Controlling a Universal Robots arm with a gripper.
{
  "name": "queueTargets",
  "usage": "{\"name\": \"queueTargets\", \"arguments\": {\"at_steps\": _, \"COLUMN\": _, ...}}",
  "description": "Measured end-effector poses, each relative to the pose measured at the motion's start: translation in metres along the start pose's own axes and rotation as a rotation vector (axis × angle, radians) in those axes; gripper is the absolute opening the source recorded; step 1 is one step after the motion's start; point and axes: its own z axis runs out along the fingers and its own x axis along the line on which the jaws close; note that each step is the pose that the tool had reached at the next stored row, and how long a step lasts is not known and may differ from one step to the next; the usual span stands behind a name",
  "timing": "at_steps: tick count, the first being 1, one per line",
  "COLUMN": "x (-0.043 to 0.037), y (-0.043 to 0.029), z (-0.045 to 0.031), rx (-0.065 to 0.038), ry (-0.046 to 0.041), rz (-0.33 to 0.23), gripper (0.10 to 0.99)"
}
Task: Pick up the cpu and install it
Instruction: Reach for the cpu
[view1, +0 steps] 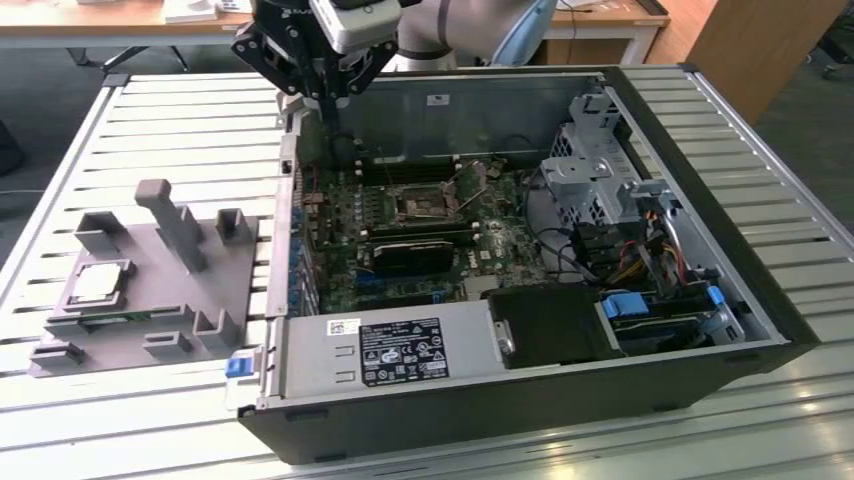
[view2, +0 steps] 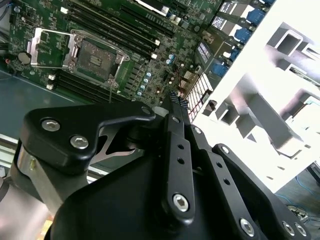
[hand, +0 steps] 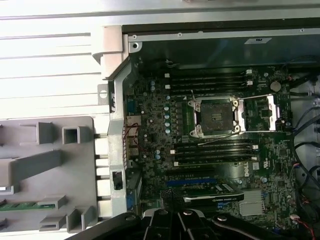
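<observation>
My hand (view1: 324, 95) hangs with its fingers brought together, nothing between them; the second wrist view shows the ribbed fingertips (view2: 176, 100) meeting with no gap. It hovers above the rear corner of the open computer case (view1: 534, 400), just over the case's side wall (view1: 284, 200) on the exterior view's left.

Below and just inside that wall lies the green motherboard (view1: 507, 240). Its processor socket (view1: 424, 205) is bare, framed by a metal bracket. Dark memory slots (hand: 210, 150) run beside the socket in the first wrist view, and a black block (view1: 411, 255) sits past them. Farther from the hand are the silver power supply (view1: 387, 350), the drive cage (view1: 594, 150) and a tangle of cables (view1: 627, 250).

The cpu (view1: 100, 282) rests flat on the grey fixture tray (view1: 160, 300), outside the case and well apart from my hand, on the slatted counter (view1: 174, 130). The case wall and the tray's upright posts (view1: 174, 225) stand between us.
</observation>
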Motion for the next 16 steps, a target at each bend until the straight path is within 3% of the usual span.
{"name": "queueTargets", "arguments": {"at_steps": 16, "x": 0.0124, "y": -0.001, "z": 0.0, "rx": 0.0, "ry": 0.0001, "rz": 0.0, "gripper": 0.106}}
